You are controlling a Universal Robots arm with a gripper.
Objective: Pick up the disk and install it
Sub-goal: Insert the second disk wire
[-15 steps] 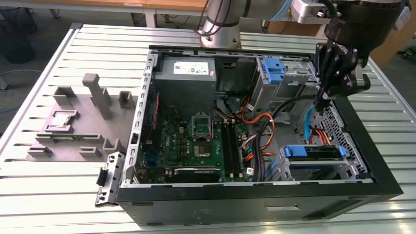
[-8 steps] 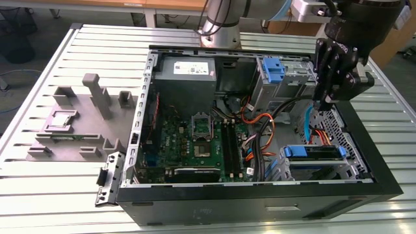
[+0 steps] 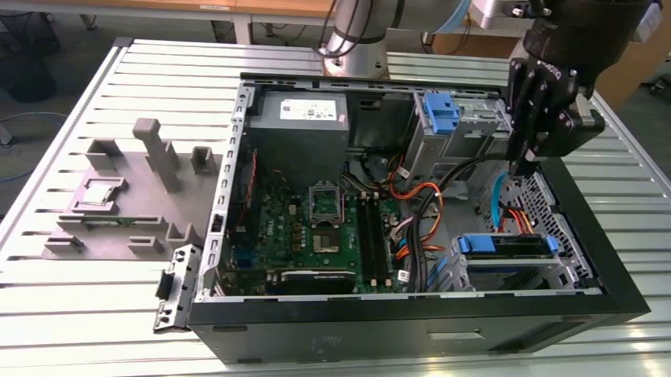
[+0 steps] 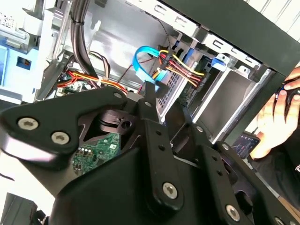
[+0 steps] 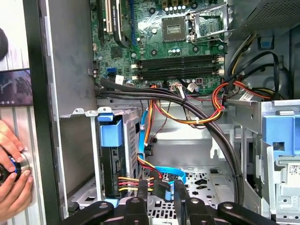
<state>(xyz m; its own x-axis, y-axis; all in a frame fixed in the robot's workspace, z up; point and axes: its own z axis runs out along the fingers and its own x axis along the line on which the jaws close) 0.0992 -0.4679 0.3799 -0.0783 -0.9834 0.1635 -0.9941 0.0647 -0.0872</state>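
Observation:
The disk [image 3: 505, 246], a drive held in a blue bracket, sits in the metal drive cage at the front corner of the open computer case [image 3: 419, 314], on the exterior view's right. In the first wrist view the disk [image 5: 111, 154] shows edge-on inside that cage, blue tab outward. My gripper [image 3: 521, 166] hangs over the case's right side, above and behind the disk, not touching it. In both wrist views the gripper [image 5: 161, 186] [image 4: 167, 102] is open, with only a blue data cable [image 5: 161, 171] and loose wiring beyond it.
A tall blue latch piece [image 3: 441, 115] on a grey cage and a grey power supply [image 3: 302, 112] stand at the back of the case. Bundled cables [image 5: 187, 117] cross above the motherboard [image 3: 314, 236]. A grey fixture [image 3: 126, 196] lies on the table to the left. A hand [image 5: 11, 164] rests beside the case.

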